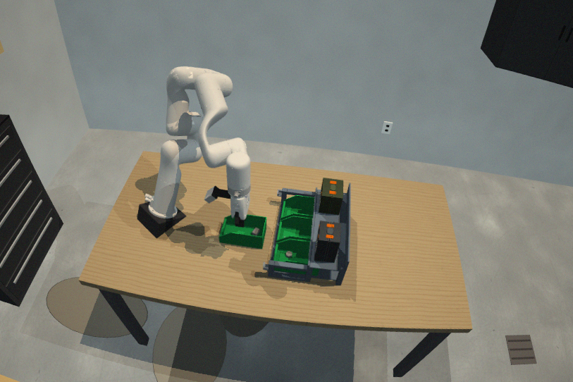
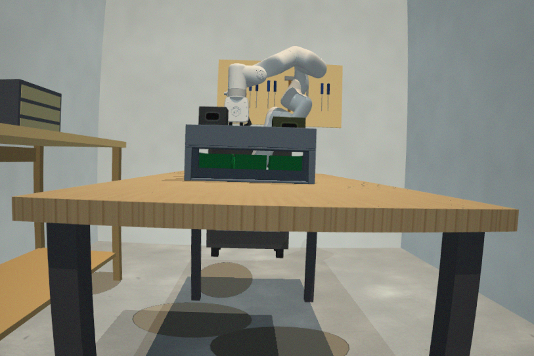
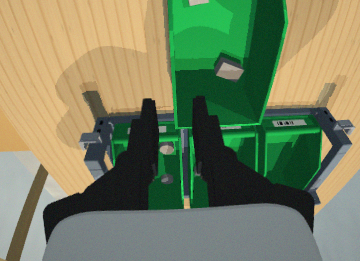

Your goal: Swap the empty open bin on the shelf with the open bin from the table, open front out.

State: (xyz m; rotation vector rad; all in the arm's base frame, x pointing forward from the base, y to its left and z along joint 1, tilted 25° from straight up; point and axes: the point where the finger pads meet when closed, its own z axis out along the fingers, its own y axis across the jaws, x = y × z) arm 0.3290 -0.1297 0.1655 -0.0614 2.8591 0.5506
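A green open bin stands on the table left of the shelf and holds two grey parts. It fills the upper part of the wrist view. My gripper points straight down over the bin's near long side wall. In the wrist view its fingers stand part open, one on each side of the bin's wall near a corner, gripping nothing. The grey shelf holds three green bins. The nearest one holds a grey part. The middle one and the far one show none.
Two dark boxes stand on the shelf's upper board behind the bins. From the exterior view the shelf shows its back and hides my fingers. The arm's base stands at the table's left.
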